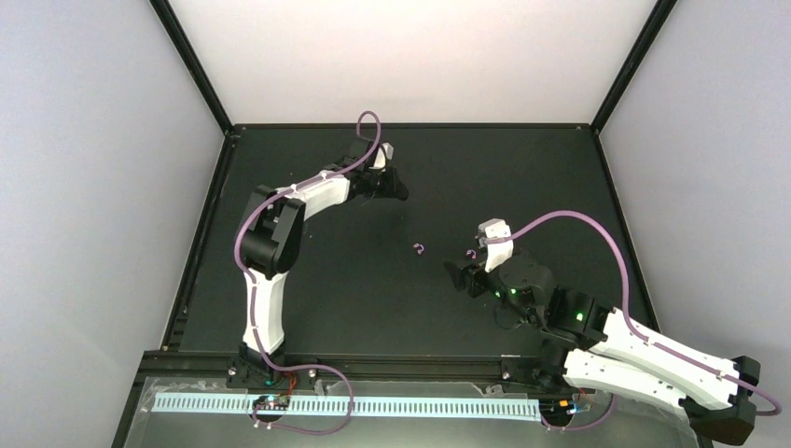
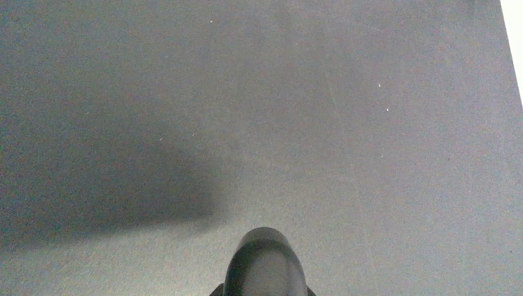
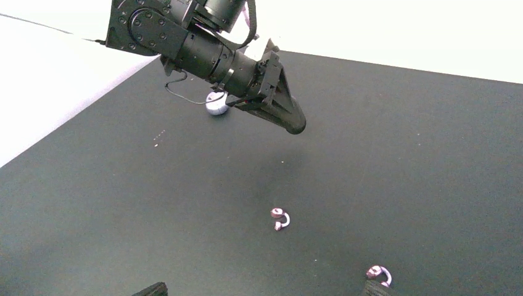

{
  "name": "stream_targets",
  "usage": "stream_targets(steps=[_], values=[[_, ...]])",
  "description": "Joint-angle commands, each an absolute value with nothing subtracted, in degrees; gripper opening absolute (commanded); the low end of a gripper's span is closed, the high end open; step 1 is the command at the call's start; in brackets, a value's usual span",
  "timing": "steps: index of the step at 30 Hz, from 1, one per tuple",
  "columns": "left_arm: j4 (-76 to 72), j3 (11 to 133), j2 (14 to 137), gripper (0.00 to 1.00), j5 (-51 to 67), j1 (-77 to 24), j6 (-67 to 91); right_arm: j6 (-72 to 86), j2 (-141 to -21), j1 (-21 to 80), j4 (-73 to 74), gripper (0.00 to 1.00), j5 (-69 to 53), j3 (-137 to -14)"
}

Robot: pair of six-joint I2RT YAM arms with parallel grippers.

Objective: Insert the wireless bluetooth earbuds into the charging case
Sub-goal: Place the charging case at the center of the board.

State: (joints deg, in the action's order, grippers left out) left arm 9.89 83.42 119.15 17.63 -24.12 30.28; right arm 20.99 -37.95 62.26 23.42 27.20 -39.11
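Two small pinkish-lavender hook-shaped earbuds lie on the black table. One earbud lies ahead of my right gripper, which is open with nothing between its fingers. The other earbud lies right at the tip of one of its fingers. The pale rounded charging case sits on the table behind the left arm, partly hidden by it. My left gripper hovers above the table, shut and holding nothing.
The black table ends at a black frame, with white walls beyond it. A purple cable loops over the right arm, and another runs along the left arm.
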Motion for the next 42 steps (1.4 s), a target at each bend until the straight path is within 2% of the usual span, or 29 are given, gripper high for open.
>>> stream_targets(steps=[1, 13, 17, 22, 23, 30, 36, 42], values=[[15.2, 89.6, 122.6, 0.09, 20.1, -24.2, 31.2, 22.1, -38.3, 62.0, 23.3, 0.83, 30.5, -40.1], [18.3, 89.5, 124.0, 0.35, 17.7, -24.3, 30.0, 20.7, -37.1, 62.0, 25.5, 0.83, 33.0, -41.9], [18.5, 87.1, 121.0, 0.58, 14.3, -24.2, 28.8, 20.3, -37.1, 62.1, 25.0, 0.83, 32.7, -41.8], [20.4, 83.6, 113.9, 0.94, 9.3, -24.0, 28.1, 19.2, -37.5, 62.1, 24.6, 0.83, 31.8, -42.2], [20.7, 82.5, 111.9, 0.98, 7.7, -24.0, 28.0, 18.8, -37.5, 62.1, 24.3, 0.83, 31.8, -42.2], [23.4, 77.5, 102.6, 0.99, -9.1, -21.1, 25.8, 17.7, -38.2, 62.0, 21.8, 0.83, 30.0, -41.4], [26.9, 78.9, 106.3, 0.99, -9.0, -14.0, 27.3, 17.3, -37.8, 62.1, 21.9, 0.83, 29.6, -40.9], [31.2, 86.6, 114.1, 0.99, -11.5, -12.5, 26.6, 17.2, -37.7, 62.0, 22.0, 0.83, 29.6, -41.0]])
